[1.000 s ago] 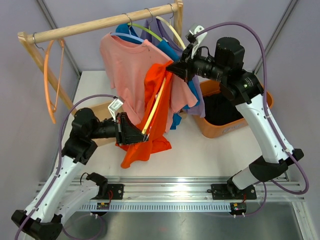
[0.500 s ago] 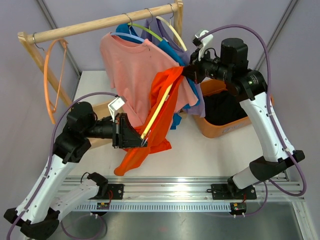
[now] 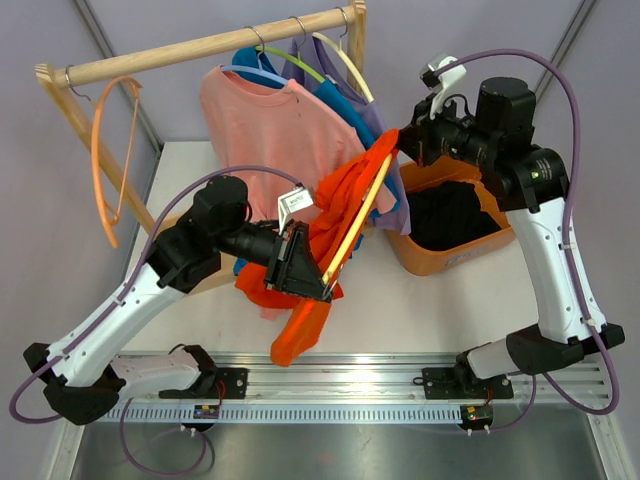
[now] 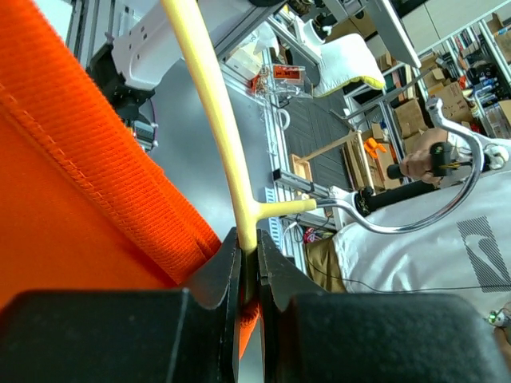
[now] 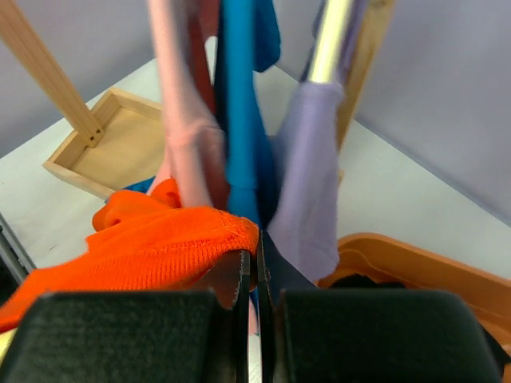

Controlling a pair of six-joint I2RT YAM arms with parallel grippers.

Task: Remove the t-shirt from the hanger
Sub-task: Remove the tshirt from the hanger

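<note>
Seen from above, at far left an empty orange hanger [image 3: 105, 150] hangs from a wooden rail [image 3: 200, 45]. Right of it on the rail hang a pink shirt [image 3: 265, 130], a blue shirt [image 3: 340, 100] and a lilac shirt [image 3: 375, 125].

Below the pink shirt, the left arm reaches rightward. The left gripper [image 3: 322, 287] pinches the middle of a yellow hanger [image 3: 360, 210], which slants up to the right, off the rail. The orange t-shirt [image 3: 345, 190] is draped along this hanger, and part of it hangs down past the left gripper toward the table's near edge.

The left wrist camera adds what the overhead view hides: the jaws are pressed together on the yellow hanger [image 4: 211, 104] right where its metal hook [image 4: 431, 199] branches off, and orange t-shirt fabric [image 4: 80, 183] lies against the left jaw.

Further right in the overhead view, the right gripper [image 3: 405, 143] meets the t-shirt's upper edge, near the hanger's top end. The right wrist camera shows the grip closely: the jaws are pinched shut on a hemmed edge of the orange t-shirt [image 5: 160, 247]. Behind it are the pink shirt [image 5: 180, 120], blue shirt [image 5: 243, 104] and lilac shirt [image 5: 307, 175], with a wooden tray [image 5: 104, 152] on the table.

At far right sits an orange bin [image 3: 450, 255] with dark cloth inside.
</note>
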